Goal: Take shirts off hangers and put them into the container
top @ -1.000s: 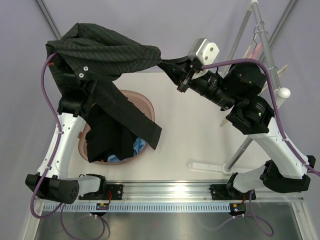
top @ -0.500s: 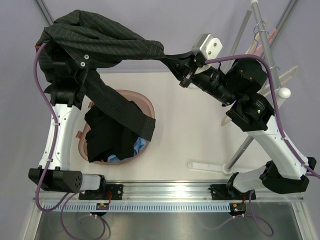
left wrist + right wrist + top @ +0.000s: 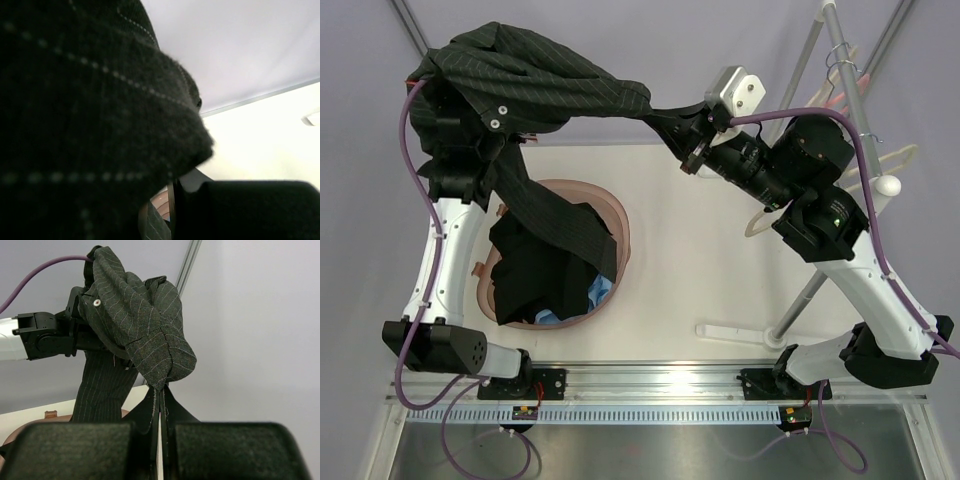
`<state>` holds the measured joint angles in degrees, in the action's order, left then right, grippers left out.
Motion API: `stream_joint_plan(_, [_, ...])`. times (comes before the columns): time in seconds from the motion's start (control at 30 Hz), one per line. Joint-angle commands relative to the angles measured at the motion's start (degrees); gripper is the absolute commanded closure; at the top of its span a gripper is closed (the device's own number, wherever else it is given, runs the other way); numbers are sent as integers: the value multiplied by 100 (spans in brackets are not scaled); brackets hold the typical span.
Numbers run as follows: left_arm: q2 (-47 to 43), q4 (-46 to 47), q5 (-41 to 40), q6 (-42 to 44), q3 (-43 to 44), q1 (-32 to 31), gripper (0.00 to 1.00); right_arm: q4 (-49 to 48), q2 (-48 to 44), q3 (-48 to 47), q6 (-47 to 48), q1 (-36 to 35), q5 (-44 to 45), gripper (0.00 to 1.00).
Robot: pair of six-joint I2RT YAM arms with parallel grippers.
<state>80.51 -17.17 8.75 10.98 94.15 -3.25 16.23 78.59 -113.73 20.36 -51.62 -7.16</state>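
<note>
Item: pinstripe shirt (image 3: 550, 85), unhung; my right gripper (image 3: 658, 117) pinches it; left gripper, cannot tell. Next: lower into container (image 3: 623, 225), six o'clock.

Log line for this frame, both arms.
left arm: draped by pinstriped shirt, grip hidden | right gripper: shut on shirt | tail over container | black shirt inside

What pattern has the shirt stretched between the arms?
The shirt is charcoal with fine pinstripes; clearest in right wrist view.

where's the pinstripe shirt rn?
Top view, upper left: the pinstripe shirt is draped over the left arm and pinched at one end by the right hand. A loose end hangs over the container.
</note>
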Motion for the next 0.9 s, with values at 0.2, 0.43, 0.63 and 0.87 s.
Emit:
stream_joint_plan(0.2, [-614,554,969,-1422,-1327,-202,84,-41,-274,36,-322,108,-312,100])
stream_joint_plan(0.43, [-1309,951,961,-2029,-2681,-958,85,126,7,-228,-585,108,-488,100])
stream_joint_plan(0.63, [-1451,1461,1303,-2706,-3832,-1038,85,424,472,-527,-805,108,-848,100])
stream_joint_plan(0.87, [-1617,2647,1910,-3813,-5265,-1204,84,662,1290,-957,-928,108,-1218,100])
